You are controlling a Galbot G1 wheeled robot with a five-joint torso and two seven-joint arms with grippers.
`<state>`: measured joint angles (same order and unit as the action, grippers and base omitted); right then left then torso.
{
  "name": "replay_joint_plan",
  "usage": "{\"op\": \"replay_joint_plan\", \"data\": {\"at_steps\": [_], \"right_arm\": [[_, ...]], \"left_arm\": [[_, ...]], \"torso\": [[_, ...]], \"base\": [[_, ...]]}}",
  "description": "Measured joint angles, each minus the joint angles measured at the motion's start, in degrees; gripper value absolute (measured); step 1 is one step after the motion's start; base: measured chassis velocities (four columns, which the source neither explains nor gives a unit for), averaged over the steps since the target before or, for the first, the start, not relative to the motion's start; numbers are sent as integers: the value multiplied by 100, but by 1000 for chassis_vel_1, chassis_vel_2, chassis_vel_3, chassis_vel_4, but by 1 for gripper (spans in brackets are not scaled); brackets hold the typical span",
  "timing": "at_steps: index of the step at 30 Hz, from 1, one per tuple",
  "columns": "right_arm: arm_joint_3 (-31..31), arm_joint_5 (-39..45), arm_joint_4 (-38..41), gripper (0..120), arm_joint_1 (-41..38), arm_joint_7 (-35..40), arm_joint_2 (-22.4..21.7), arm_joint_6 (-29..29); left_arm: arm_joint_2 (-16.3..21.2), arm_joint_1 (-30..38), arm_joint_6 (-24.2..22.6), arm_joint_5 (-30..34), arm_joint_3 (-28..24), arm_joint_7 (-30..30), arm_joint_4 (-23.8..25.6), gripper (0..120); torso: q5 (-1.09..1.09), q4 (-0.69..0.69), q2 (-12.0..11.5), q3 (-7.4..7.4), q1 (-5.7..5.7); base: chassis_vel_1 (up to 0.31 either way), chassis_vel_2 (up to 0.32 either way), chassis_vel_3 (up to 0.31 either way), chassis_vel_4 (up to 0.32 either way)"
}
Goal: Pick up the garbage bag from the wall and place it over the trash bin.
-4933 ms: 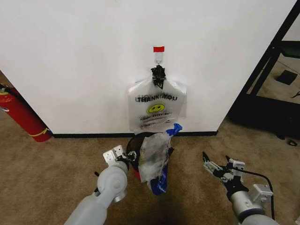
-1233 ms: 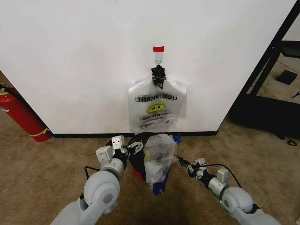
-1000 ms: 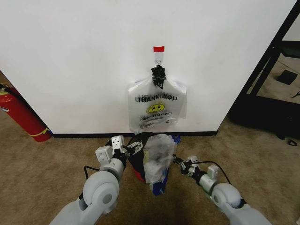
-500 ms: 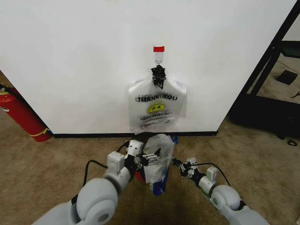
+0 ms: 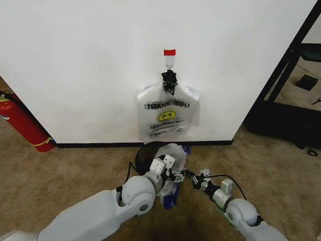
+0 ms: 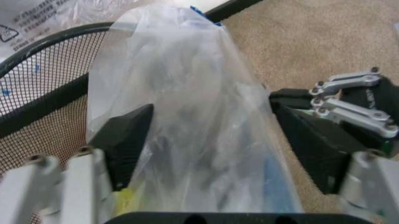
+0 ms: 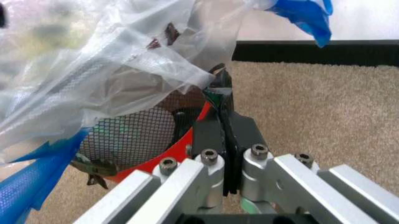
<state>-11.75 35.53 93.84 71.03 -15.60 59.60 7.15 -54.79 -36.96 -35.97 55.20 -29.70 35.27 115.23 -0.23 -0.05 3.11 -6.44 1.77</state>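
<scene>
Right gripper (image 7: 219, 100) w/ jaws pressed together is pinching a fold of the bag (image 7: 93, 60), right beside the bin (image 7: 134, 140). Left gripper (image 6: 212, 140) is sitting spread wide, its black pads (image 6: 128, 135) flanking the bag w/ film between them; can't tell if they're touching it. In head view both grippers, left (image 5: 173, 176) and right (image 5: 190, 179), are meeting at the bag (image 5: 170, 155) just over the bin (image 5: 145, 154), low by the wall (image 5: 75, 60).

Bag is thin, translucent, crinkly plastic, bunched into a tall loose lump, w/ blue plastic strips at the edges and a bit of yellow low down; lettering on it isn't readable. It's draping on the bin's front rim, not spread over the mouth.

Bin is round black wire mesh w/ red base, standing on tan carpet (image 5: 60, 170).

On the wall, a flat bundle (image 5: 167, 115) is hanging from a hook (image 5: 169, 64) under red tape (image 5: 170, 52), gathered by a black tie (image 5: 169, 80); it's reading "THANK YOU" in black, yellow smiley below, then small print approx. "HAPPY EVERY DAY". Red extinguisher (image 5: 20, 123) is leaning at far left.
</scene>
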Motion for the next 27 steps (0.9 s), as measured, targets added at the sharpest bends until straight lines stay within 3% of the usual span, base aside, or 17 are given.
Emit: {"op": "replay_joint_plan", "data": {"at_steps": [4,16,18,21,27], "right_arm": [[12,24,-22,0,-47,0,-4,7],[47,88,-20,0,-108,22,9,47],[40,91,-19,0,-84,25,8,49],[33,90,-19,0,-68,25,9,48],[31,77,-20,0,-37,27,22,49]], "left_arm": [[40,-60,83,2,8,-11,-1,57],[65,-194,212,-181,-23,-113,-25,19],[56,-210,261,-202,-3,-112,-24,7],[45,-222,276,-229,34,-113,-17,0],[16,-240,312,-250,148,-77,24,0]], "torso": [[-1,0,0,0,0],[-1,0,0,0,0],[0,-1,0,0,0],[0,0,0,0,0],[0,-1,0,0,0]], "base": [[0,0,0,0],[0,0,0,0],[0,0,0,0],[0,0,0,0],[0,0,0,0]]}}
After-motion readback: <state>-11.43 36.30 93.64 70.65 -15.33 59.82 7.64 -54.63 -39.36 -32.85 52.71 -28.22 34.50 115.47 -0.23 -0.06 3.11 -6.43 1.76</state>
